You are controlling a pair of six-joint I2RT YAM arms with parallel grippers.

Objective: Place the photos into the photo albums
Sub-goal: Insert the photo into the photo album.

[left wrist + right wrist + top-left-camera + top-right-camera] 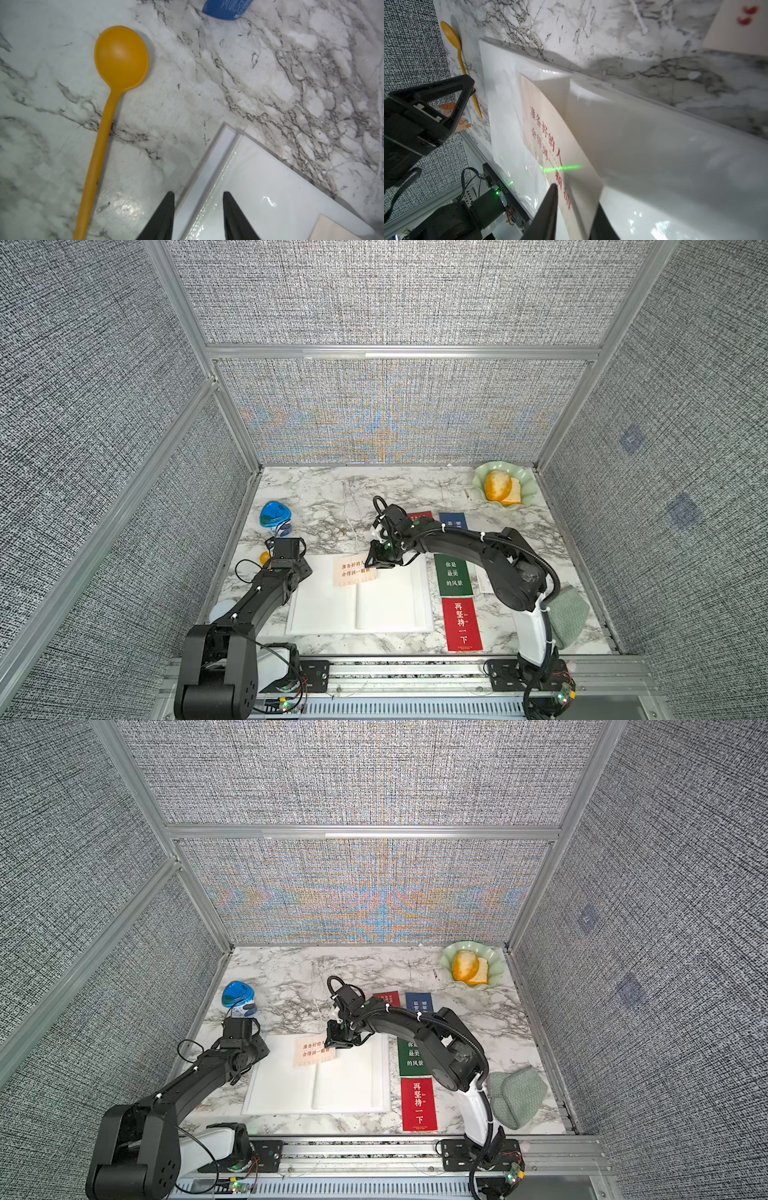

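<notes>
The photo album (324, 605) (282, 1085) lies open on the marble table, white pages up. A cream photo with red text (353, 572) (546, 128) rests across its far edge near the spine. My right gripper (376, 565) (577, 195) hangs over that photo's right end, jaws apart, with the photo's edge between the fingers. My left gripper (301, 558) (198, 193) is open and empty over the album's far left corner (230, 133). Right of the album lie a green photo (455, 574), a red photo (463, 624), a blue photo (453, 520) and another red photo (420, 515).
An orange spoon (116, 83) lies left of the album beside my left gripper. A blue bottle (275, 516) lies at the far left. A green dish with orange food (505, 487) sits at the back right. A green cloth (569, 614) lies by the right arm's base.
</notes>
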